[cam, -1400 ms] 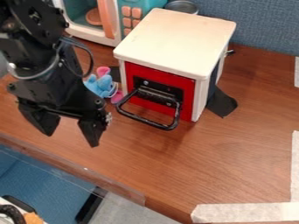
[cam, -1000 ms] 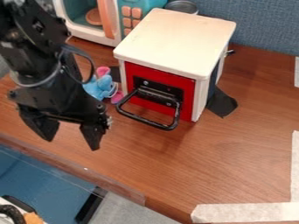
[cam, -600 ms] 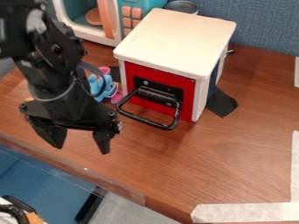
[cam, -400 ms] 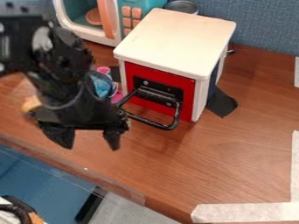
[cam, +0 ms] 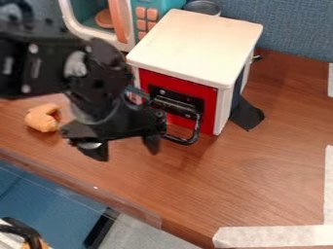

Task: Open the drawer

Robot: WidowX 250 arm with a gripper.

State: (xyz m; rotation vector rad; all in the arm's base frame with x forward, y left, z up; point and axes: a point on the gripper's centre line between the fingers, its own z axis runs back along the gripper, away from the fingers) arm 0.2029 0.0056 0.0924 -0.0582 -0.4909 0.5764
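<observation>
The black gripper (cam: 129, 154) hangs over the table at left of centre, its two fingers spread open with nothing between them. Just right of it stands a white box with a red drawer front (cam: 207, 99), which sits flush in the box. A black loop handle (cam: 187, 140) sticks out from that front. The gripper's right side overlaps the left part of the handle in view; whether they touch I cannot tell.
An orange toy (cam: 43, 117) lies on the table (cam: 260, 175) left of the gripper. Behind stand a toy microwave (cam: 98, 34) and a metal pot (cam: 202, 7). The table's front edge runs below the gripper, and tape (cam: 273, 236) marks the lower right.
The arm and its open gripper have moved right, up to the handle's left part. They now cover the blue and pink toy and have uncovered the orange one. The drawer has not moved.
</observation>
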